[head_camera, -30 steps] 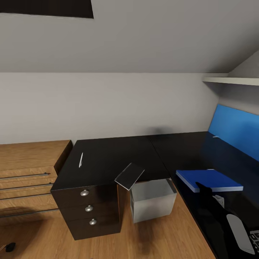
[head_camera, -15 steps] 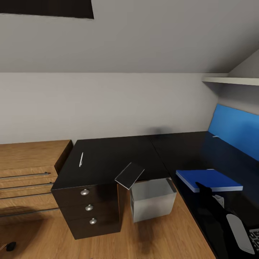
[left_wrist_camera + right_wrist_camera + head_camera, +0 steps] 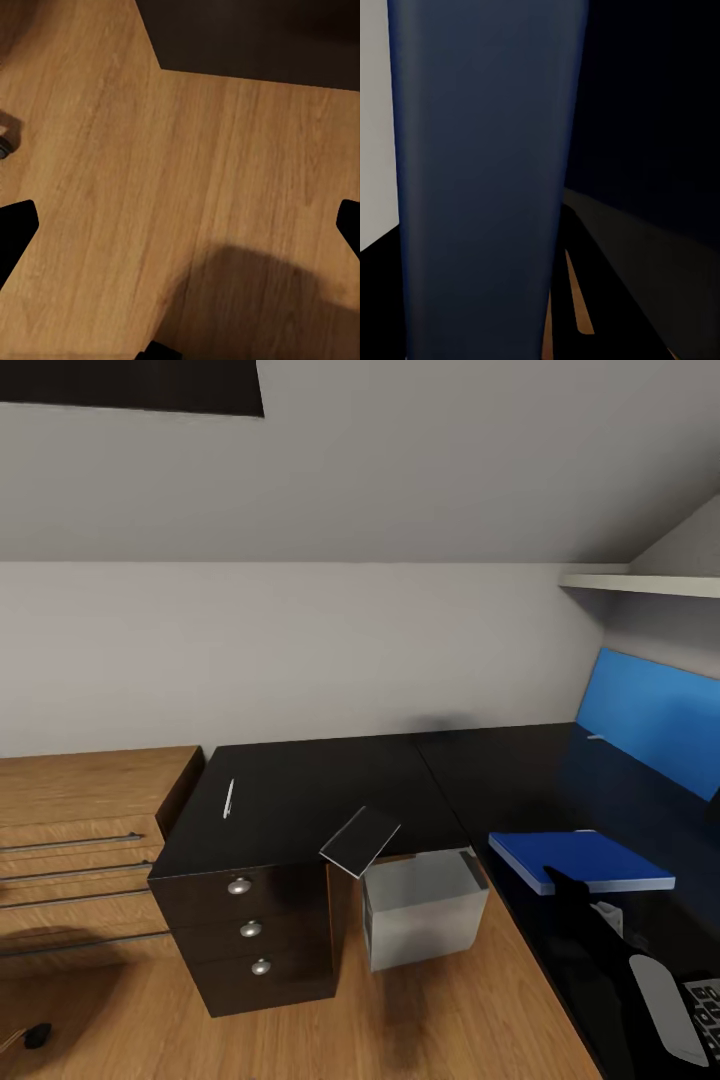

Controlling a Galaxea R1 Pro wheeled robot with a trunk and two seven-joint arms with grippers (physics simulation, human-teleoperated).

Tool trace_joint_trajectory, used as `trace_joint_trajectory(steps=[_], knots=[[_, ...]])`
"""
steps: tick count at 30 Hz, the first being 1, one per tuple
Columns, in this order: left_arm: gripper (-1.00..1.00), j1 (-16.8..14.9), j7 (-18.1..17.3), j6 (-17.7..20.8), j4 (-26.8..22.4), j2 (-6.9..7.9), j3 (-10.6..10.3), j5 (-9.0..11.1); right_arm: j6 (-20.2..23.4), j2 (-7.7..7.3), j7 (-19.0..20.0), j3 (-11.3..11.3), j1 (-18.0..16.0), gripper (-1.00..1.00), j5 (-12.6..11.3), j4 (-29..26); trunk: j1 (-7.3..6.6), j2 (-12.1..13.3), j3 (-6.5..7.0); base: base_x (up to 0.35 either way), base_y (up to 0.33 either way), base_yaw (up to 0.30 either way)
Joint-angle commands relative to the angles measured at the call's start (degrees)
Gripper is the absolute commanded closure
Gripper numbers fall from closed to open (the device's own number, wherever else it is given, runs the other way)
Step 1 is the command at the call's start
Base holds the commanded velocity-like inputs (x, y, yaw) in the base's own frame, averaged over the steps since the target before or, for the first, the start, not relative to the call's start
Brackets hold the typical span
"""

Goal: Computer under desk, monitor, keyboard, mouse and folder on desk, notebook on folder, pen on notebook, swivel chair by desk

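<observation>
A: Log entry. Where did the task items sit?

B: The black L-shaped desk (image 3: pixel 330 790) ran along the wall and turned toward the right. The pen (image 3: pixel 227 800) lay on its left section, above the drawer unit (image 3: pixel 250 930). The notebook (image 3: pixel 360 843), dark and flat, stood tilted at the desk's front edge, well apart from the pen. I could not tell what held it at that angle.

A: Computer?

B: The grey computer (image 3: pixel 425 908) sat on the wood floor (image 3: pixel 450 1020) under the desk, just beside the drawer unit and directly below the notebook.

A: Right section?

B: The blue folder (image 3: pixel 580 860) lay flat on the desk there. The monitor (image 3: pixel 650 730), its screen bright blue, stood behind the folder near the wall. A corner of the keyboard (image 3: pixel 705 1010) showed at the frame's edge.

A: Claw states?

B: Left gripper (image 3: pixel 180 225): jaws spread wide, nothing between them, over bare floor, with the dark edge of the desk ahead of it. A small dark wheel-like object (image 3: pixel 4 142) sat on the floor nearby. Right claw: I cannot tell. Its wrist camera faced a dark blue-grey slab (image 3: pixel 480 180) very close up, and black fingers showed on both sides of it.

A: Surroundings?

B: A wooden dresser (image 3: pixel 70 840) stood left of the desk, and a white shelf (image 3: pixel 640 582) was mounted on the wall above the monitor.
</observation>
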Motion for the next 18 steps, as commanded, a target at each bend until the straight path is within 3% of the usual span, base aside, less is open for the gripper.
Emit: trace_joint_trajectory(steps=[1,9,10,18], knots=[[-1.00,-0.08,0.34,-0.40,0.00,0.02,-0.47,0.61,0.38,0.02,-0.64,-0.12,-0.02,1.00,0.32,1.02,0.00,-0.03,-0.06,0.000,0.000,0.000],[-1.00,-0.08,0.34,-0.40,0.00,0.05,-0.47,0.63,0.39,0.02,-0.65,-0.12,-0.01,1.00,0.32,1.02,0.00,-0.03,-0.06,0.000,0.000,0.000],[-1.00,-0.08,0.34,-0.40,0.00,0.03,-0.47,0.63,0.36,0.02,-0.65,-0.12,-0.03,-1.00,0.32,1.02,0.00,-0.03,-0.06,0.000,0.000,0.000],[-1.00,-0.08,0.34,-0.40,0.00,0.03,-0.47,0.63,0.31,0.02,-0.58,-0.18,-0.01,-1.00,0.32,1.02,0.00,-0.03,-0.06,0.000,0.000,0.000]])
